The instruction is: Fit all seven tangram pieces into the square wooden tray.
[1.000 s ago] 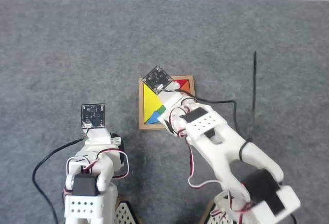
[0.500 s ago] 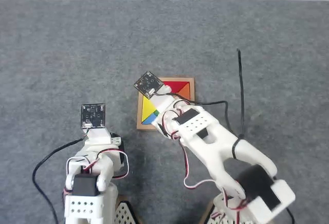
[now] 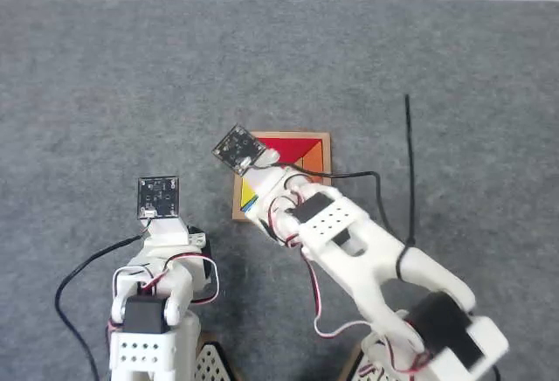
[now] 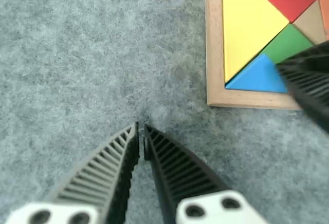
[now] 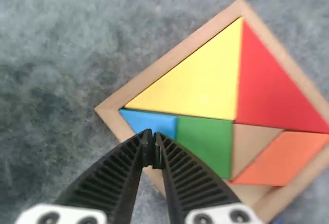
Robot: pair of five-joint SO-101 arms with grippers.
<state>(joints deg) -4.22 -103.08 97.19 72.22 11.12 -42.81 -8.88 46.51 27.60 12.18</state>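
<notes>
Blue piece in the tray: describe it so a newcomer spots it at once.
On the grey table sits a square wooden tray. In the tray corner nearest the left gripper lies a small blue triangle, between the big yellow triangle and the green square. It is the only blue piece, with the right gripper, shut, just over it.

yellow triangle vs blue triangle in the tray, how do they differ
The yellow triangle is far larger than the blue triangle. Yellow runs along one whole side of the tray; blue only fills a corner. The right gripper overlaps blue in its wrist view, while yellow shows whole. Both lie flat in the tray, edges touching.
</notes>
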